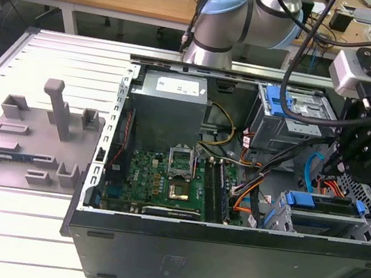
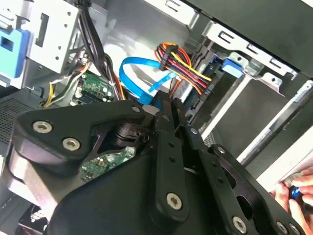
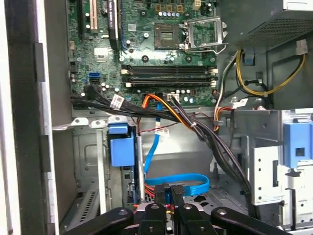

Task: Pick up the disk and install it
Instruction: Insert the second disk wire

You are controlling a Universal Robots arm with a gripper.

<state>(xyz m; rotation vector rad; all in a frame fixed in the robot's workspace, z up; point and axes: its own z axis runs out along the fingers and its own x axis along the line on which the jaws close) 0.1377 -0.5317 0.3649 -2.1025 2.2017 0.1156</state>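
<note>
Pincer (image 3: 171, 196) hangs clenched, most likely on a cable, inside the open computer case (image 1: 223, 254), fingertips over the blue data cable (image 3: 178, 182). The disk (image 1: 321, 215), blue-bracketed, sits in the drive cage just beside it. Judging by this, seating wants cables kept clear. One disk, one motherboard (image 3: 146, 44), one power supply (image 1: 170, 105).

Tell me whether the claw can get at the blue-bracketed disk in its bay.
Probably yes: the claw, shut, hangs beside the disk, whose top lies uncovered. The blue cable sits under the claw, not over the disk.
</note>
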